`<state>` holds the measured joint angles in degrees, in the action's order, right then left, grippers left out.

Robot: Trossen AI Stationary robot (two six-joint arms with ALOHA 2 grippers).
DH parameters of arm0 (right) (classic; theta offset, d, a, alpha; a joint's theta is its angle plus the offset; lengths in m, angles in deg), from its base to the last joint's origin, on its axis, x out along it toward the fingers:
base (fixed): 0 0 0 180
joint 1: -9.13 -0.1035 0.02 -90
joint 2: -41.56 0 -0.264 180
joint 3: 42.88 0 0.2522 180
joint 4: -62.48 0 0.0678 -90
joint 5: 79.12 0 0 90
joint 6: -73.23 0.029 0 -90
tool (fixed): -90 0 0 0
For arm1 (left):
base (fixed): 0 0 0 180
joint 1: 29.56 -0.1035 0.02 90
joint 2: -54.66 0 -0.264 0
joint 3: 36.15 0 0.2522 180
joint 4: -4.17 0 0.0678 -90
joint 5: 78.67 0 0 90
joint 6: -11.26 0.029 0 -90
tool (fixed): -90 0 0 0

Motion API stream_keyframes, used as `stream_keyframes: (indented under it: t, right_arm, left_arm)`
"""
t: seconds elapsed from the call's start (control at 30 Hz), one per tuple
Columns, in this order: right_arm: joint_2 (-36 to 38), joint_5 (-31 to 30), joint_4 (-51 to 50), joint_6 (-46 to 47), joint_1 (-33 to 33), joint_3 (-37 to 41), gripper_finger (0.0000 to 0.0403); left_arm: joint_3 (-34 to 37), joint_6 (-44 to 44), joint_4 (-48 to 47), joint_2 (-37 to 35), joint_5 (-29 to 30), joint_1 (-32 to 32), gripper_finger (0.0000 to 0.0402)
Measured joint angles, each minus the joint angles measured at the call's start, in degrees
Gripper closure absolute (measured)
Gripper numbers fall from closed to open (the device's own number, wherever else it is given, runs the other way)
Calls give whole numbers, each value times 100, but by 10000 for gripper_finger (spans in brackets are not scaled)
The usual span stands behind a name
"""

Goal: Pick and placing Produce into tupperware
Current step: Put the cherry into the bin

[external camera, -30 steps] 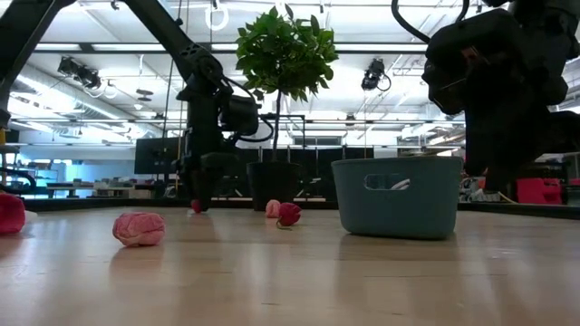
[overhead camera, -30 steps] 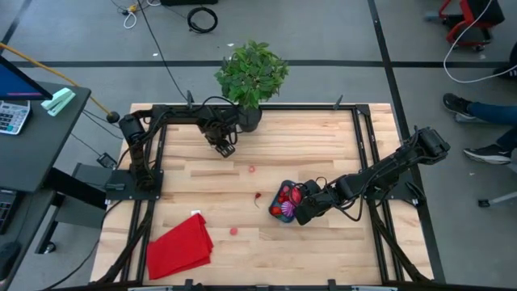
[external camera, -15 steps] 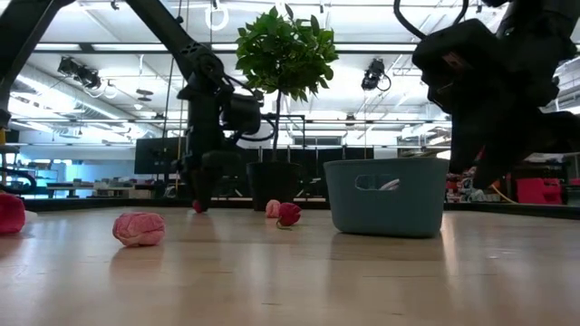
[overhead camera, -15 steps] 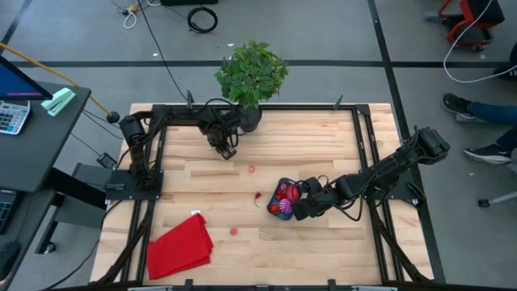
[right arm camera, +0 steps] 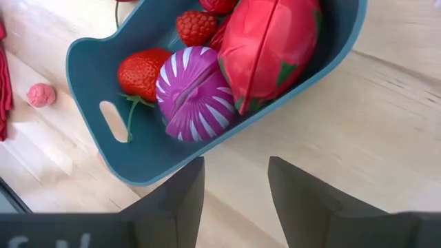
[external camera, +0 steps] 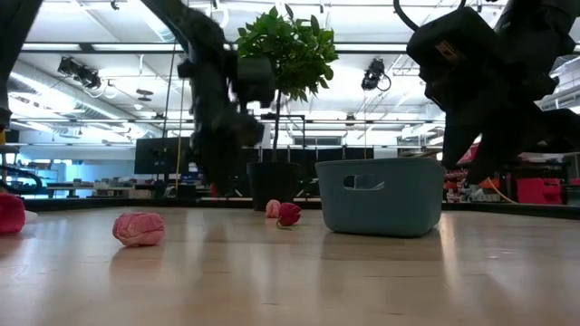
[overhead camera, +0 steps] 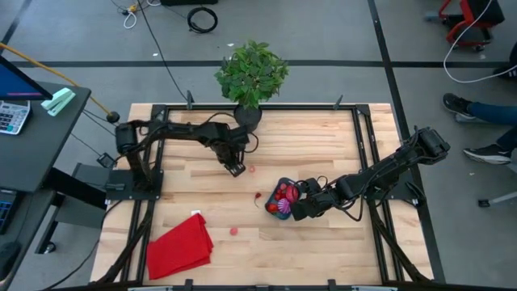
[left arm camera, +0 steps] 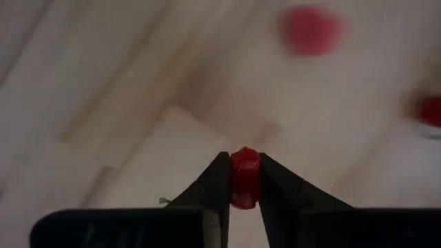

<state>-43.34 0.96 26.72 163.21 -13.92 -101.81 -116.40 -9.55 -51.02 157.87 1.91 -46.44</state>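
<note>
I'm carrying a small red fruit (left arm camera: 244, 177) clamped in left gripper (left arm camera: 243, 180); right gripper (right arm camera: 234, 180), fingers apart, idling beside part-filled tupperware (right arm camera: 148, 155); three loose pieces (external camera: 138, 228) remaining.

table (overhead camera: 323, 145): pale wood planks, matt | tupperware (right arm camera: 148, 155): smooth teal plastic | cloth (overhead camera: 179, 246): red fabric

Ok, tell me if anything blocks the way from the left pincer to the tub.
Nothing visible does. The left pincer holds a small red piece; bare wood lies between it and the teal tub, with one loose red piece just short of the tub.
</note>
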Motion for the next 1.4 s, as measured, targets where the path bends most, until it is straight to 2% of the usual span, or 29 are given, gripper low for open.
stream_keyframes:
  t: [0.1, 0.23, 0.5, 0.63, 1.03, 1.4]
  right_arm:
    - [0, 3, 0, 0, 0, 0, 233]
    - [0, 4, -7, -2, 4, 0, 233]
    - [0, 8, -14, -10, 4, 0, 233]
    - [0, 10, -38, -100, 4, 0, 233]
    - [-4, 12, -44, -162, 4, 2, 233]
    - [-4, 7, -48, -164, 4, 2, 233]
  left_arm:
    - [-199, -308, 247, -316, -28, 343, 347]
    - [-455, -562, 1225, -558, -388, 858, 336]
    - [-699, -485, 3456, -514, -565, 1926, 335]
    - [-707, -383, 4021, -268, -550, 2260, 334]
    - [-697, -564, 4449, 1054, -311, 2309, 331]
    - [-690, -583, 4471, 1466, -327, 2308, 267]
